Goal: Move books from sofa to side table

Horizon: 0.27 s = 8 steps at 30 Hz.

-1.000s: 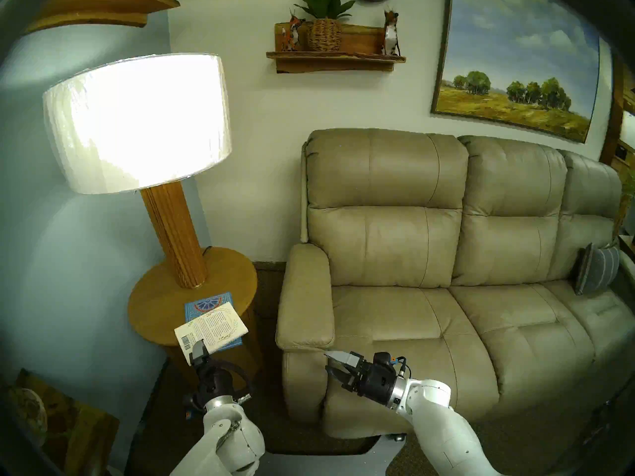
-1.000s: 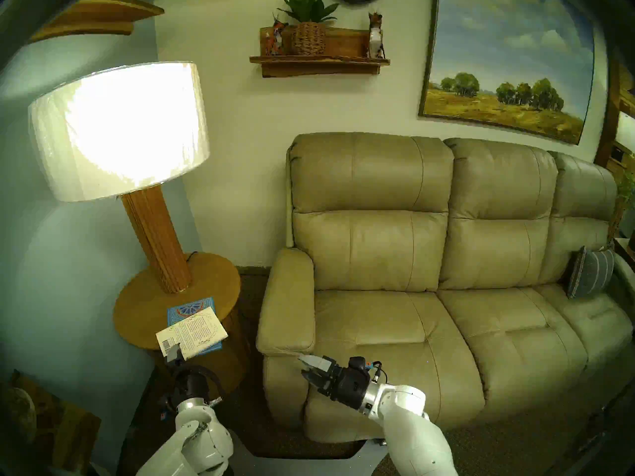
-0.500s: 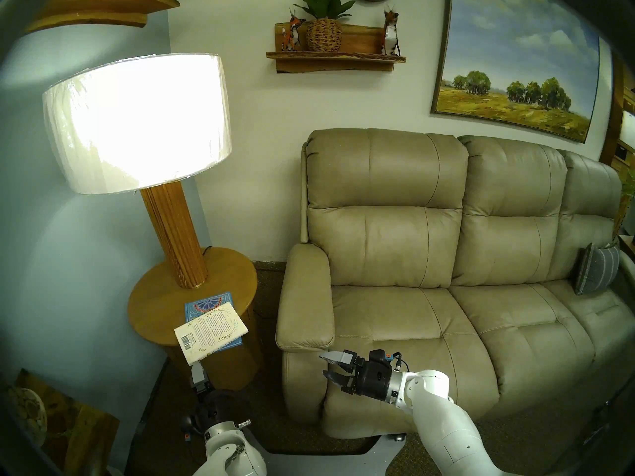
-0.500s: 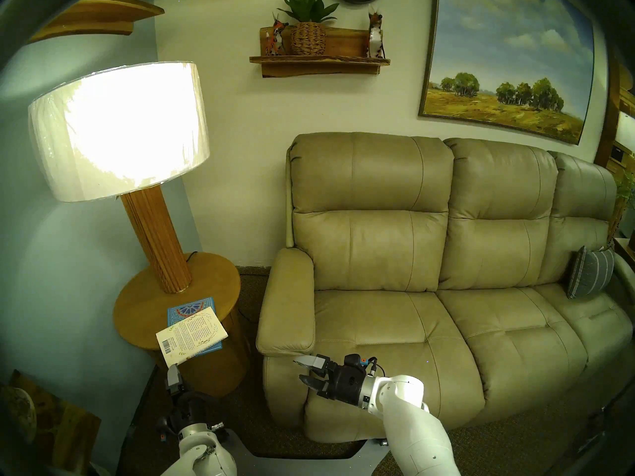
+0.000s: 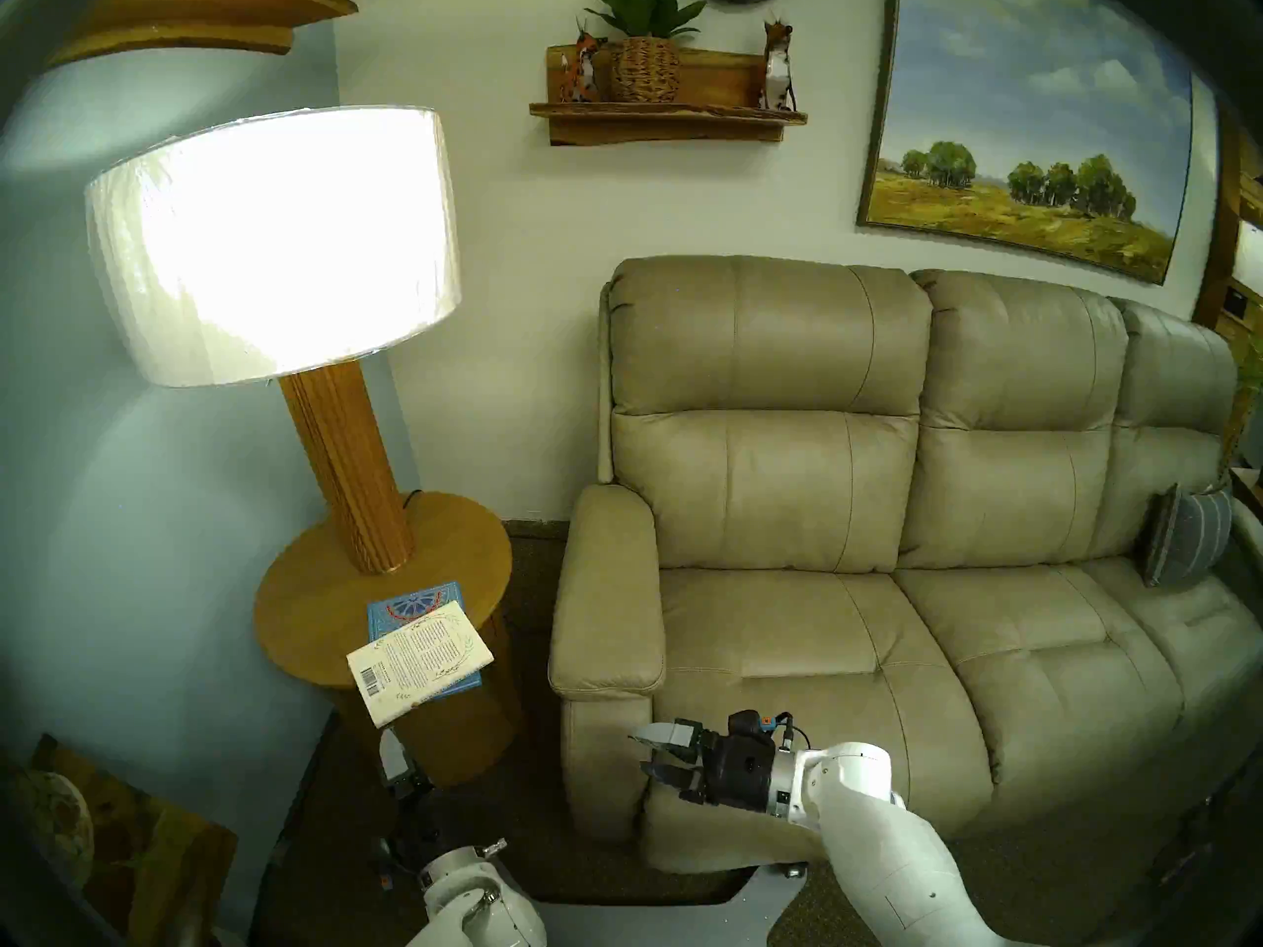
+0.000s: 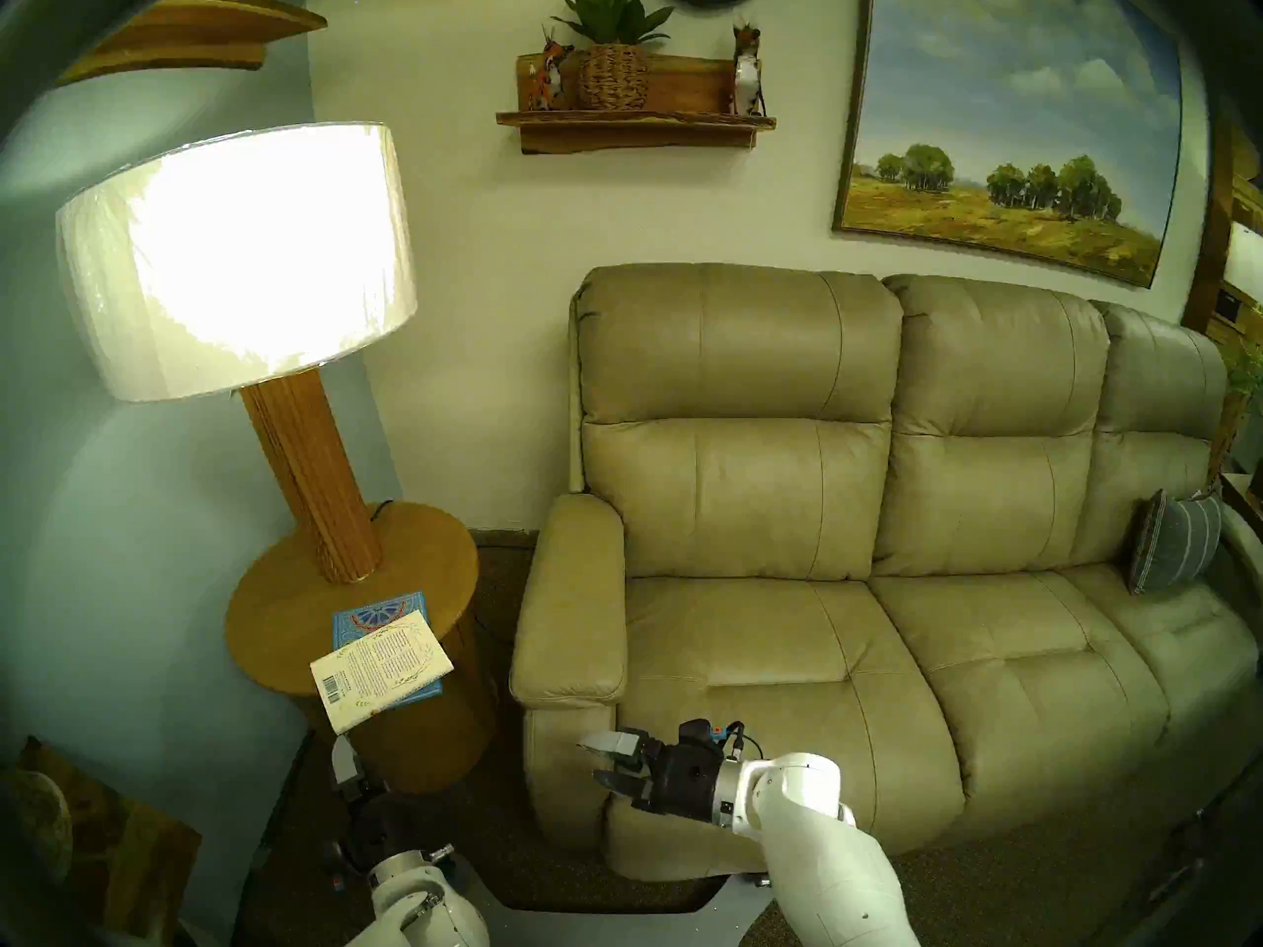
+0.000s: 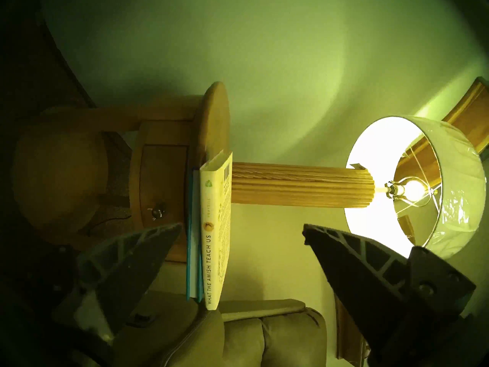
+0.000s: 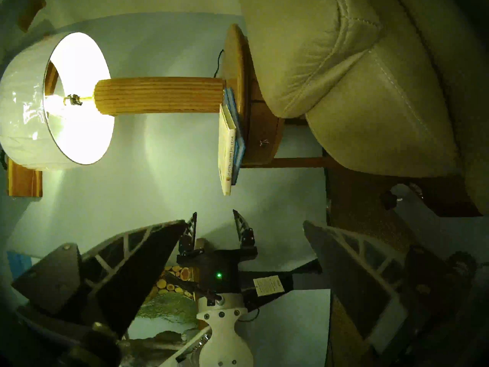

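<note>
Judging the job done, I see both books stacked beyond my released left fingers (image 7: pixel 238 252), cream paperback (image 5: pixel 418 658) overhanging the worktop (image 5: pixel 321 611); right fingers (image 5: pixel 646 754) spread, empty.

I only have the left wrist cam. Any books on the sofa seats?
Observer: None. The head view shows no book on the sofa, only a grey striped pillow at its far end.
Operator: Right pincer carrying anything?
Observer: No. The right pincer is open and holds nothing, in front of the sofa's arm.
Operator: Top book square on the stack?
Observer: No. The cream book lies askew over the blue book, and its barcode corner hangs past the rim of the side table.
</note>
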Tool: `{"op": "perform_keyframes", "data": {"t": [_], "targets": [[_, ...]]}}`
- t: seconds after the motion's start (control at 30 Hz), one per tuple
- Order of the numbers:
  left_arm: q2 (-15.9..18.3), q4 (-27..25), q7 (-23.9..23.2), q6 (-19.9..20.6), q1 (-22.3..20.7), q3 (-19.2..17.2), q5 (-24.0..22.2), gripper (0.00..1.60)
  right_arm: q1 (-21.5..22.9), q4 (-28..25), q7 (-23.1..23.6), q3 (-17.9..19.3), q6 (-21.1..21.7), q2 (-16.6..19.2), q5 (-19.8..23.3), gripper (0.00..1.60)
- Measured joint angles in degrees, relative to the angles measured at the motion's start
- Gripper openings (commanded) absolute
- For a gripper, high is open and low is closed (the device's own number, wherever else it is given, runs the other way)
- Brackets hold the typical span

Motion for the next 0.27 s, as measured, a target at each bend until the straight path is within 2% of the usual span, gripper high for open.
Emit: {"op": "perform_keyframes", "data": {"t": [0.27], "targets": [[0.23,3.11,-6.56,0.09,-2.22,2.75,-5.98,1.6,-0.21,0.07,1.0,-0.8,-0.99,0.87,0.24,1.6]]}}
